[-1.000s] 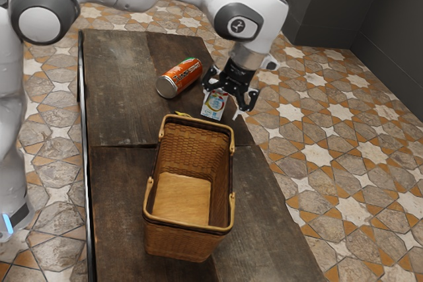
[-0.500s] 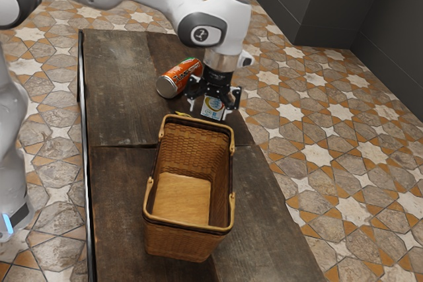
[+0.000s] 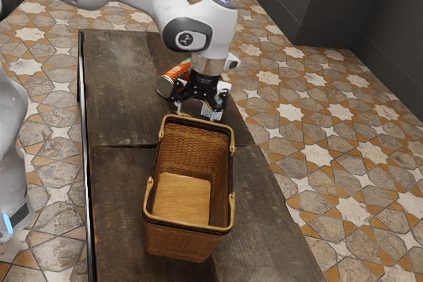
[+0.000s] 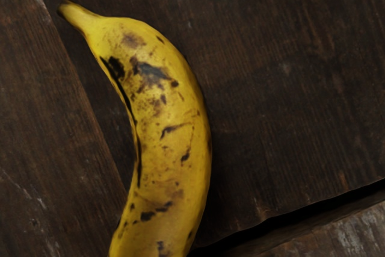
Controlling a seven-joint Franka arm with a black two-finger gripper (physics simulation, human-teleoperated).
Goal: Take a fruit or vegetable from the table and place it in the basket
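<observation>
In the exterior view, the table [image 3: 119, 90] runs from the upper left to the bottom centre, with floor [image 3: 350, 163] on both sides. The basket [image 3: 178, 246] stands on it, low in the centre of the frame. The can [image 3: 168, 85] lies behind the basket, above centre. To the exterior view's right of the can, near the table's edge, is the carton [image 3: 207, 112]. The banana [image 4: 162, 124] lies on the table just behind the basket's far rim, near a gap [image 4: 289, 215] between boards.

No legible txt. Arm [image 3: 217, 19]: white logo [image 3: 187, 39] on dark joint cap, no readable wording. Orange can [image 3: 173, 76]: pale label marks, partly hidden, illeg. White carton [image 3: 209, 111]: sm. print, ditto.
</observation>
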